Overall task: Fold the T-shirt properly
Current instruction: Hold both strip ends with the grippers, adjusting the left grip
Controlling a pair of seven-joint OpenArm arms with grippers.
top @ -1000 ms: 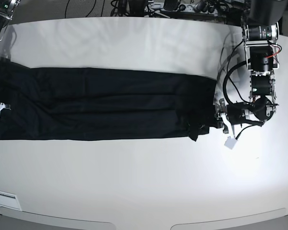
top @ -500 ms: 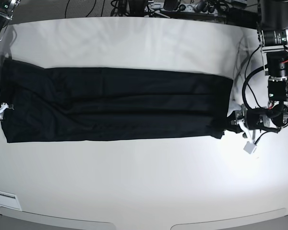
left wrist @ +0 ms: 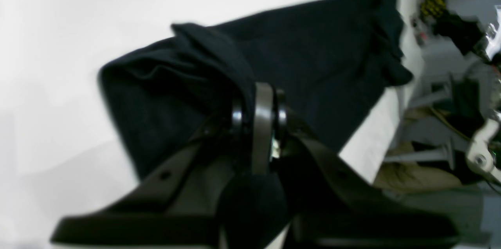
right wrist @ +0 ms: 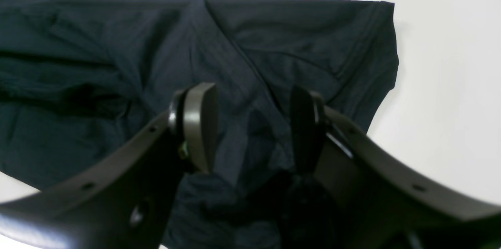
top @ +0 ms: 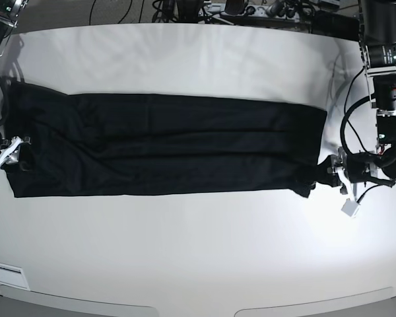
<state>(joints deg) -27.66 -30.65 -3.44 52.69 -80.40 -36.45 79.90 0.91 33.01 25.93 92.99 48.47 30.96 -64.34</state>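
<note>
The black T-shirt (top: 165,144) lies as a long flat band across the white table (top: 198,244). At its right end my left gripper (top: 328,170) is raised above the table at the near corner. In the left wrist view its jaws (left wrist: 259,114) stand close together, and a raised fold of the T-shirt (left wrist: 188,76) runs up into them. My right gripper (top: 8,156) is at the shirt's left end. In the right wrist view it (right wrist: 252,129) stands open above the T-shirt (right wrist: 242,45), one finger (right wrist: 199,123) to each side of a crease and nothing held.
Cables and gear (top: 204,10) line the table's back edge. A white label (top: 3,269) sits at the front left rim. The left arm's column (top: 386,72) stands at the right, above the shirt's end.
My left gripper has drawn back to the right, dragging the whole T-shirt that way. The shirt's left end has slid right. My right gripper's jaws stay wide.
</note>
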